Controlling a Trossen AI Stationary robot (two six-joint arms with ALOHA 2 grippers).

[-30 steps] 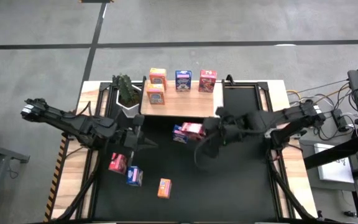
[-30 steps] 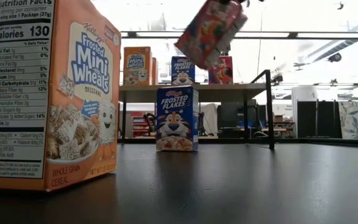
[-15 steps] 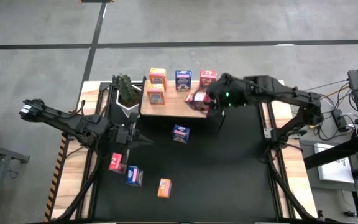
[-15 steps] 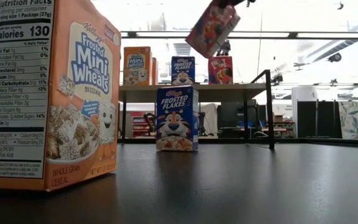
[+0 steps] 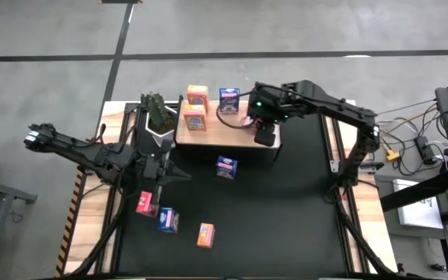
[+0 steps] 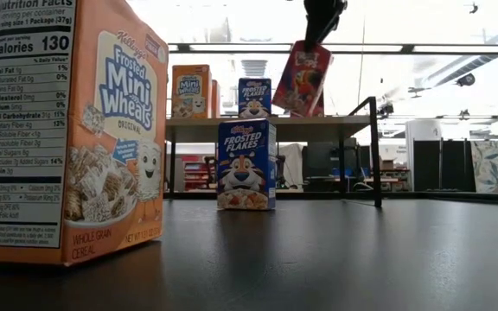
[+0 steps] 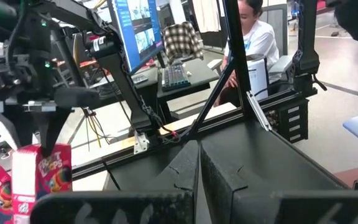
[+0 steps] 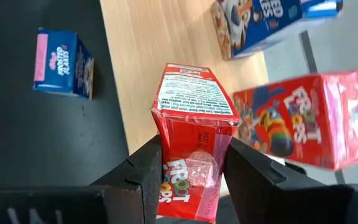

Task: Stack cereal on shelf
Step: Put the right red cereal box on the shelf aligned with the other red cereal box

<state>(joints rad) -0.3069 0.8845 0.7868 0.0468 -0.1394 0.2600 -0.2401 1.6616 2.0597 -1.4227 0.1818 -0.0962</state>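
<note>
Right tool point(image 8: 188, 171) is clamped on one pink-red cereal box point(image 8: 193, 149), held above the right end of the wooden shelf point(image 5: 224, 131); in the low view the box point(image 6: 301, 78) hangs tilted, apparently clear of the board, though contact is hard to judge from that angle.

Count on the shelf: two orange boxes point(image 5: 196, 106) at the left end, one behind the other; one blue box point(image 5: 229, 99) in the middle; one pink-red box point(image 8: 303, 118) standing at the right end, just beside the held one.

Count on the black tabletop point(image 5: 286, 218): one blue box point(image 5: 225, 166) in front of the shelf; near the left arm, one pink-red point(image 5: 147, 204), one blue point(image 5: 168, 220), one orange point(image 5: 205, 234).

Total nine: three orange, three blue, three pink-red.

Left tool point(image 7: 199, 180) hovers above bare tabletop near the pink-red box, fingers pressed together, gripping nothing.
</note>
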